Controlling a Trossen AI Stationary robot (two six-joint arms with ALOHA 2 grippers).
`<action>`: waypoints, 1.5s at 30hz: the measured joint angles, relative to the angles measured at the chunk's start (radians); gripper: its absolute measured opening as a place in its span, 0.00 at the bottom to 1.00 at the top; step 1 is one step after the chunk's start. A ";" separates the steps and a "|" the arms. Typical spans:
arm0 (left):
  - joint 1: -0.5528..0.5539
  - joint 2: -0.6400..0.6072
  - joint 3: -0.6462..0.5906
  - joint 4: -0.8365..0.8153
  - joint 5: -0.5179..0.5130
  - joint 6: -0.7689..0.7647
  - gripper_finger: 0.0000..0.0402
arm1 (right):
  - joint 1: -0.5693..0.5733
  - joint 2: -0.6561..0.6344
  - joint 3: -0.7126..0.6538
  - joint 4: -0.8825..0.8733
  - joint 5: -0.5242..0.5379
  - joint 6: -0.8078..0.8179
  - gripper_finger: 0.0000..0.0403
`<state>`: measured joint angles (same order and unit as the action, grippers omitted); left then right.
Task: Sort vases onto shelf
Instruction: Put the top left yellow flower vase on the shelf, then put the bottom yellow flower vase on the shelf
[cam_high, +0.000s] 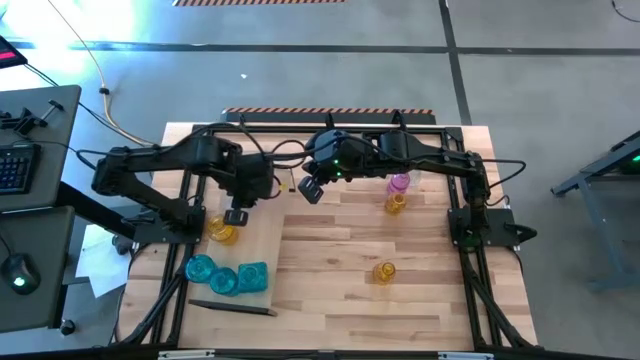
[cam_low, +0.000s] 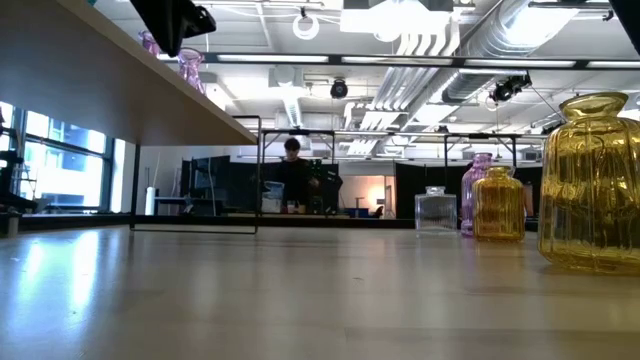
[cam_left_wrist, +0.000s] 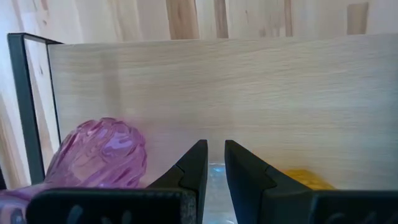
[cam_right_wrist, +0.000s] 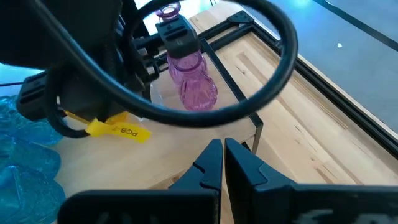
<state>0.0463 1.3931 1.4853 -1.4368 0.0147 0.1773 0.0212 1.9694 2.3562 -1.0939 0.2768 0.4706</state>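
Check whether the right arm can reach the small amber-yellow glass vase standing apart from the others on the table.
Probably yes: the amber-yellow vase stands alone on bare tabletop, and the right gripper, shut and empty, has nothing between.

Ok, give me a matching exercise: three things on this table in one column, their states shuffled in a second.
Things:
1. teal vases
2. dark shelf end frame
3. right gripper

States:
a. shut, holding nothing
b. standing upright near the table's edge
c. clustered in a group of three on the left side

Pairs: 1-c, 2-b, 3-a
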 joint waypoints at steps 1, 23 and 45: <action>0.000 0.002 0.000 0.001 0.001 0.001 0.12 | 0.001 0.000 0.000 0.000 0.000 0.000 0.00; -0.008 0.009 -0.025 -0.034 0.028 -0.033 0.12 | 0.004 0.000 0.000 0.000 0.000 -0.004 0.00; -0.010 -0.119 -0.096 0.140 0.026 -0.054 0.12 | 0.005 0.000 0.000 0.008 0.000 -0.001 0.00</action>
<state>0.0368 1.2743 1.3894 -1.2973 0.0406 0.1233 0.0265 1.9694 2.3562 -1.0860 0.2771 0.4698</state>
